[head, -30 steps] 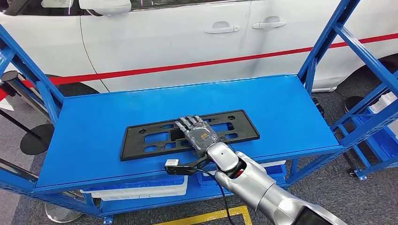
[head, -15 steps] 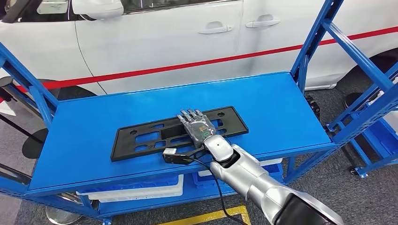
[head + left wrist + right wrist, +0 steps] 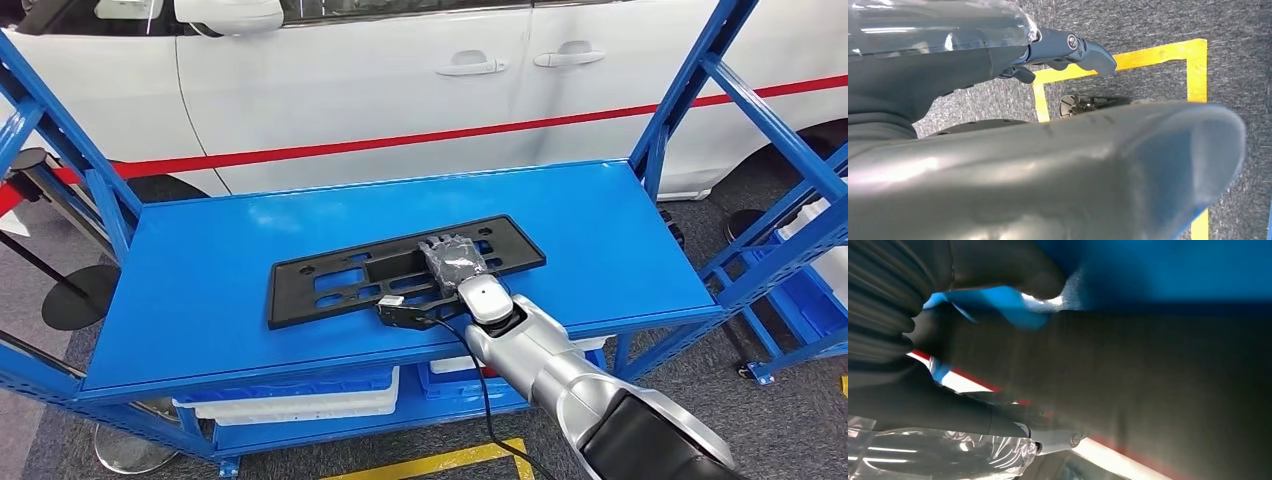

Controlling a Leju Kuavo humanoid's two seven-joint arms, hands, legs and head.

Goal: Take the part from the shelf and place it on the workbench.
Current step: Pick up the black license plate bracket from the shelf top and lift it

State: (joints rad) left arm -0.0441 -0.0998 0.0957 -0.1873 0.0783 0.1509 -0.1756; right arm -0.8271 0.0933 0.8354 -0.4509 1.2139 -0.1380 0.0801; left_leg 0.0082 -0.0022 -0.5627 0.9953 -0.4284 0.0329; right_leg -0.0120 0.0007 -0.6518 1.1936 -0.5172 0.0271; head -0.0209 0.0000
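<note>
The part (image 3: pixel 330 285) is a long flat black plate with cut-outs, lying on the blue shelf (image 3: pixel 200 300) near its front edge. My right hand (image 3: pixel 455 258) reaches over that front edge and grips the plate right of its middle, fingers curled over the top. The right wrist view has the dark plate (image 3: pixel 1148 380) running between the thumb (image 3: pixel 998 265) and the fingers. My left hand (image 3: pixel 1048 175) hangs over grey carpet and holds nothing, its fingers (image 3: pixel 1073 50) apart from the thumb.
A white car (image 3: pixel 400 80) with a red stripe stands right behind the shelf. Blue uprights (image 3: pixel 690 90) rise at both shelf ends. White and blue bins (image 3: pixel 300 400) sit on the lower level. Another blue rack (image 3: pixel 790 230) stands at the right. Yellow floor tape (image 3: pixel 440 462) lies below.
The camera has shifted a little. My right hand lay flat on the plate with straight fingers; now its fingers are curled around the plate, whose right end has swung slightly away from me.
</note>
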